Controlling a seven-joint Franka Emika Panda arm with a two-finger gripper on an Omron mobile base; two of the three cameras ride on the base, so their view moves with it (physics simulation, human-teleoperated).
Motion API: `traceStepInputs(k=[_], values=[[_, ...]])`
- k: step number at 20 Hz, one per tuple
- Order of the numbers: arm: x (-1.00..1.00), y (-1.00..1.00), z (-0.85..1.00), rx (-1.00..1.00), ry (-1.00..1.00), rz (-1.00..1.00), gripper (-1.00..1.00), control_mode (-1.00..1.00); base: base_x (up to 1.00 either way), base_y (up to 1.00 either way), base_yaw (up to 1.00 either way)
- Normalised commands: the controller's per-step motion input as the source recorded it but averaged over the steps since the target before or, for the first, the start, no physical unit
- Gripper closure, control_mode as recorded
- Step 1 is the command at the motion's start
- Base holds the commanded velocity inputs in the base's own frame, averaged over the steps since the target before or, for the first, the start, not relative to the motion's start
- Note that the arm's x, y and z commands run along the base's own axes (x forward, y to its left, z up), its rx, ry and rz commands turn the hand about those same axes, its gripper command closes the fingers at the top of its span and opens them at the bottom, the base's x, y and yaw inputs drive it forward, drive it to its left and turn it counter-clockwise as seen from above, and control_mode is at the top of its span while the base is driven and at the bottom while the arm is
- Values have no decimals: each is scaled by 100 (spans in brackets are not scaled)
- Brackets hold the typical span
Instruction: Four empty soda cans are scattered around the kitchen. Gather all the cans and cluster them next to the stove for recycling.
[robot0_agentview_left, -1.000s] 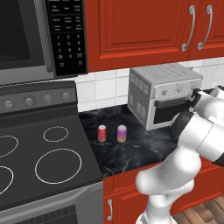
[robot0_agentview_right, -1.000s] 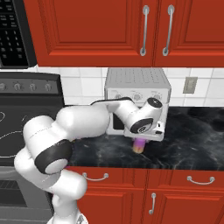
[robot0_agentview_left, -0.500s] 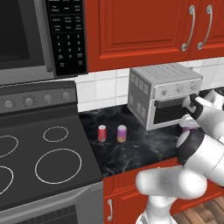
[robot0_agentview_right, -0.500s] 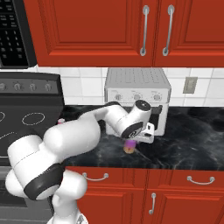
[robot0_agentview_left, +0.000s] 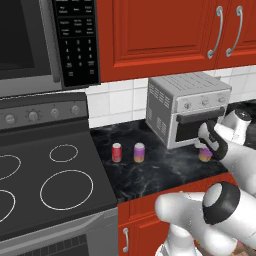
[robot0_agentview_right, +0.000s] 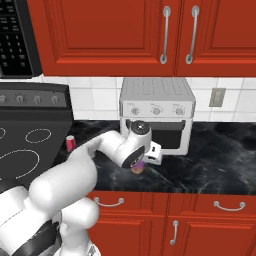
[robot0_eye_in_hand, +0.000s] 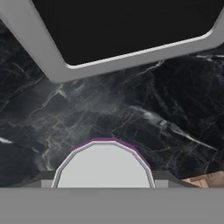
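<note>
- purple-pink soda can (robot0_agentview_left: 204, 154) upright just above the black marbled surface (robot0_agentview_left: 165, 167), just before the toaster oven (robot0_agentview_left: 187, 107).
- clasped from above by the claw (robot0_agentview_right: 140, 165).
- two more cans (robot0_agentview_left: 128, 152) side by side near the stove (robot0_agentview_left: 45, 185).

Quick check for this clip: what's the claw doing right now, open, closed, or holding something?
Claw: closed on a purple-pink soda can, carried just above the black counter in front of the toaster oven.
</note>
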Motion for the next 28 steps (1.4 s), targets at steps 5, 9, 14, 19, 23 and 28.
traceStepInputs(k=[5,9,14,19,23,28], values=[[-4,45,1,-6,0,-11,100,-100,0,0,0],[-3,41,2,-2,1,-7,100,-100,0,0,0],[-8,38,6,0,4,-1,100,-100,0,0,0],[-10,38,8,0,6,-2,100,-100,0,0,0],[-11,36,7,0,7,0,100,-100,0,0,0],[-8,37,1,0,0,0,100,-100,0,0,0]])
